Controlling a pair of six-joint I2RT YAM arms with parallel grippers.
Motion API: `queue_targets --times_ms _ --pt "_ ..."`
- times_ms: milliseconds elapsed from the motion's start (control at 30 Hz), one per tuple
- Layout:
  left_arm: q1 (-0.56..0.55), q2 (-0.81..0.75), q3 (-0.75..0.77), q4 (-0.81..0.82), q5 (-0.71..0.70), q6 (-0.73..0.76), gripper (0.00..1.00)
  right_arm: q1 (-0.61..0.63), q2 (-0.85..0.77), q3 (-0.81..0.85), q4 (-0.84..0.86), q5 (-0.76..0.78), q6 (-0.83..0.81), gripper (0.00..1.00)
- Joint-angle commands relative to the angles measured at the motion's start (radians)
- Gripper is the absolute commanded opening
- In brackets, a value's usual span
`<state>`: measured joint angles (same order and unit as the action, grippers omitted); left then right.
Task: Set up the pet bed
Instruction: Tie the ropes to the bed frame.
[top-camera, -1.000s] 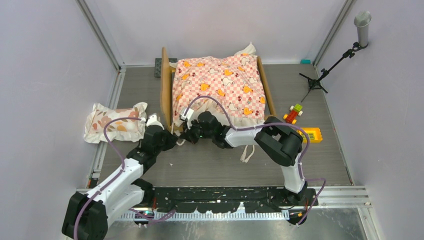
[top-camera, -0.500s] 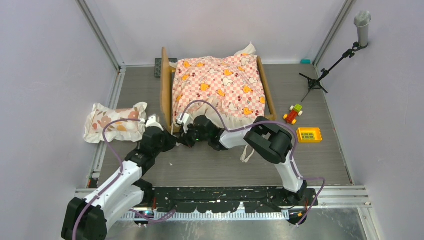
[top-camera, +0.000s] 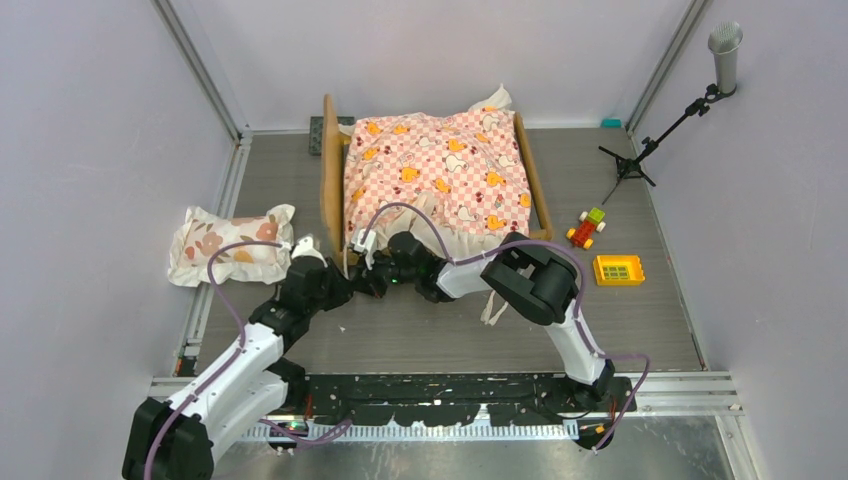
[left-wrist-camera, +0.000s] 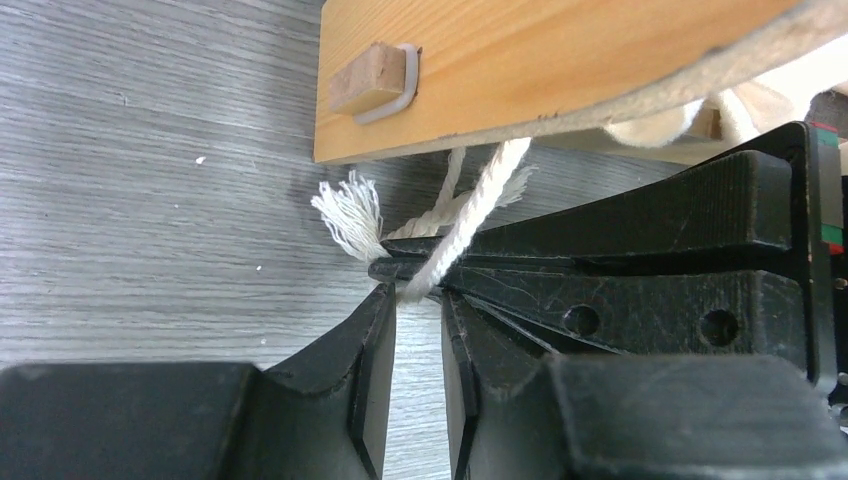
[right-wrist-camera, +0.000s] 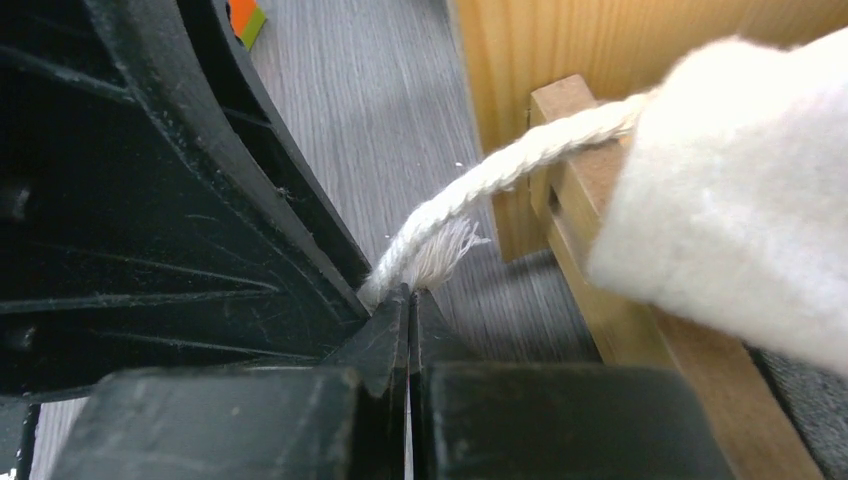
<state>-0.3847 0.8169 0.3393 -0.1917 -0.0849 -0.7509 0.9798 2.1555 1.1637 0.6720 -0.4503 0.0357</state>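
Setting: a grey wood-grain counter (top-camera: 420, 330) seen from above, with two robot arms reaching in from its near edge.
Pet bed: the wooden pet bed (top-camera: 331, 180) stands at the middle back of the counter, headboard to the left, and a pink checked sheet (top-camera: 440, 170) is spread over its top.
Meeting point: both arms converge at the bed's near left corner.
Cord: a white twisted cord (left-wrist-camera: 470, 215) with a frayed end hangs from under that corner.
Right gripper: the right gripper (right-wrist-camera: 408, 300) has its jaws pressed together, pinching the cord close to the frayed end.
Left gripper: the left gripper (left-wrist-camera: 415, 330) faces it tip to tip, jaws slightly apart and holding nothing, with the cord just at its tips.
Likely reason: one arm seems to keep the tie taut so the sheet can be fastened to the frame.
Waiting: a floral pillow (top-camera: 228, 243) lies well left of the bed, not yet placed.
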Motion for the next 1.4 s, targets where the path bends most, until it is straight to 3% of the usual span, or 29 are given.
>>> queue_targets --times_ms 0,300,433,567,633,867,1067,1367 --pt "0.003 -0.034 0.045 -0.006 0.005 0.011 0.26 0.011 -0.002 0.036 0.07 -0.106 -0.009 0.01" --pt "0.003 -0.088 0.079 -0.083 -0.013 0.015 0.27 0.009 0.014 0.045 0.092 -0.168 -0.03 0.01" --pt "0.003 -0.11 0.125 -0.173 -0.063 0.03 0.42 0.005 0.018 0.045 0.103 -0.19 -0.069 0.01" --pt "0.004 -0.122 0.178 -0.26 -0.071 0.053 0.65 -0.001 0.022 0.055 0.106 -0.206 -0.068 0.01" --pt "0.004 -0.127 0.194 -0.277 -0.064 0.056 0.68 -0.003 0.028 0.061 0.111 -0.212 -0.067 0.01" --pt "0.006 -0.147 0.214 -0.336 -0.114 0.044 0.7 -0.008 0.041 0.068 0.133 -0.208 -0.062 0.01" --pt "0.102 -0.098 0.252 -0.42 -0.156 -0.003 0.61 -0.008 0.044 0.071 0.139 -0.213 -0.065 0.01" --pt "0.287 -0.027 0.255 -0.398 -0.002 -0.013 0.59 -0.01 0.047 0.074 0.164 -0.207 -0.068 0.01"
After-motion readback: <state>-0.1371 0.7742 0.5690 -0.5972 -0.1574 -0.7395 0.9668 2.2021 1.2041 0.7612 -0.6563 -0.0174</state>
